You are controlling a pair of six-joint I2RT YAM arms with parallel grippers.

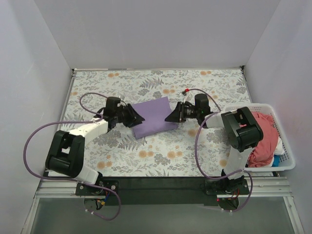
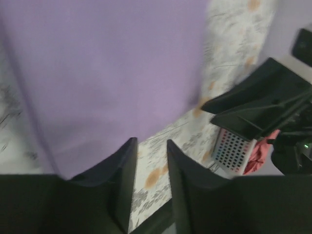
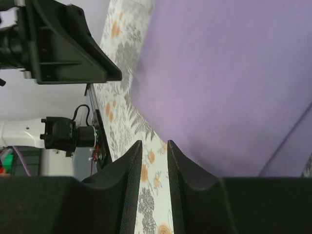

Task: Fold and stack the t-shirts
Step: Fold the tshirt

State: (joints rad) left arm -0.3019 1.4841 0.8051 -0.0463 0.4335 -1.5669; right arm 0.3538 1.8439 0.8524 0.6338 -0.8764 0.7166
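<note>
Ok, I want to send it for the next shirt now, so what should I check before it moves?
1. Lavender shirt lying folded on the table: ok.
2. Left end effector free of cloth: ok, the tablecloth shows through its narrow gap.
3. Right end effector free of cloth: ok, likewise.
4. Coral-pink shirt waiting in the basket: ok.
5. Clear grasp on that shirt: cannot tell, the right arm hides part of it.
</note>
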